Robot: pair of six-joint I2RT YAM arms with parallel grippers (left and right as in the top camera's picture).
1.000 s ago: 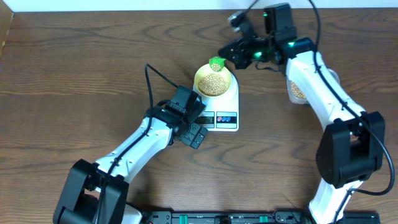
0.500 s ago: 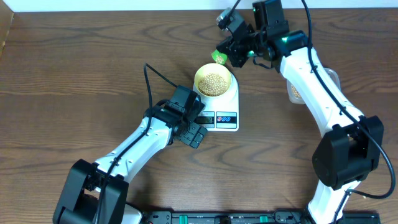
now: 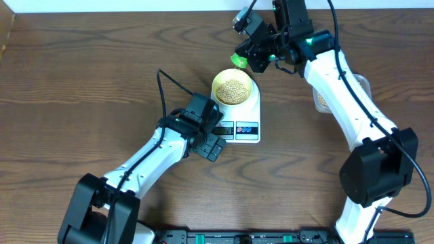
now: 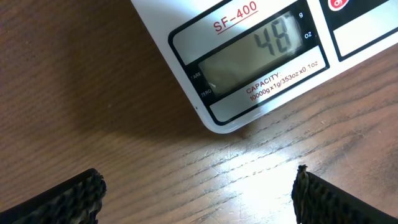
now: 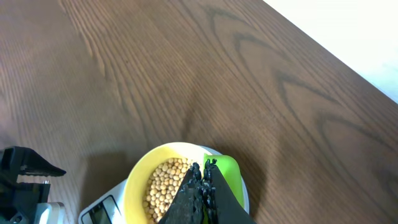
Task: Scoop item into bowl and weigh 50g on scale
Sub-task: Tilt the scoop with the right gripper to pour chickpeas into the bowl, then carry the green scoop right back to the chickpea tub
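The pale yellow bowl (image 3: 232, 88) stands on the white scale (image 3: 239, 115) and holds tan beans (image 3: 234, 89). In the left wrist view the scale's display (image 4: 249, 53) reads 48. My right gripper (image 3: 252, 55) is shut on a green scoop (image 3: 238, 60) and holds it above the bowl's far rim. The right wrist view shows the scoop (image 5: 225, 171), the bowl (image 5: 138, 183) and beans (image 5: 165, 183) below my shut fingers (image 5: 204, 169). My left gripper (image 3: 211, 146) is open and empty, low over the table by the scale's front left corner; its fingers (image 4: 199, 196) frame bare wood.
A clear plastic tub (image 3: 324, 95) with more beans sits at the right, partly hidden by my right arm. The table's far edge meets a white wall. Bare wooden table lies to the left and front.
My right gripper has barely moved and still holds the green scoop above the bowl's far rim. The left arm has not moved.
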